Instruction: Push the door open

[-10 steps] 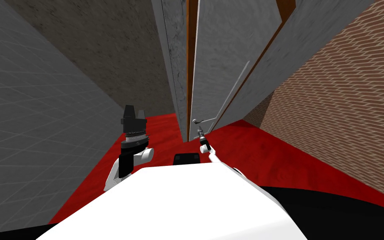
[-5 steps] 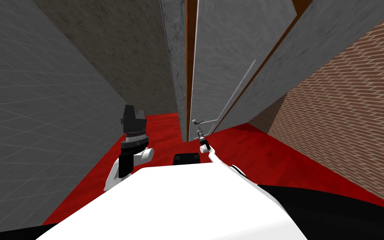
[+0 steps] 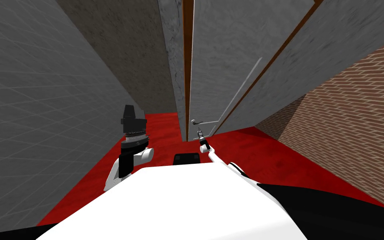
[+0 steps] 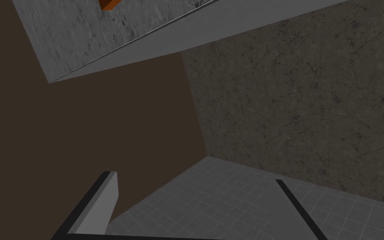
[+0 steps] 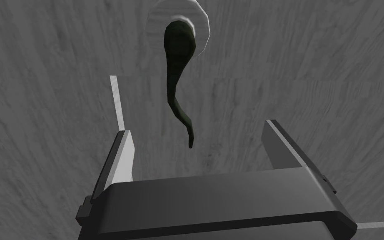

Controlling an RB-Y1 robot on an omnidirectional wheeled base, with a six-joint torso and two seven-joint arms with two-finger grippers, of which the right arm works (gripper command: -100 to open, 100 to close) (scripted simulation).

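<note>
- Head view: the grey door [image 3: 224, 54] stands straight ahead at the end of a red floor [image 3: 158, 125], with a grey tiled wall [image 3: 41, 104] on the left and a brick wall [image 3: 353, 116] on the right. Its lever handle [image 3: 195, 122] sits near the leaf's left edge, beside the brown frame [image 3: 188, 62].
- Head view: the right hand [image 3: 200, 134] extends forward on a straight arm, just below the lever handle and close to the leaf. That puts it on the latch side, probably because a push there, far from the hinges, swings the door most easily.
- Head view: the left hand [image 3: 133, 118] is held up beside the chest, well apart from the door. It seems parked there to keep out of the working arm's way.
- Left wrist view: the left hand's fingers [image 4: 99, 208] are spread wide with nothing between them, so it is idle.
- Right wrist view: the right hand's fingers [image 5: 122, 154] are spread, and the grey door face is close beyond them. The dark lever hangs from a pale round rosette [image 5: 178, 25], and its tip lies between the two fingers without touching either.
- Right wrist view: the open hand straddles the lever, likely to press or catch it before pushing. Whether the fingertips already touch the leaf cannot be told.
</note>
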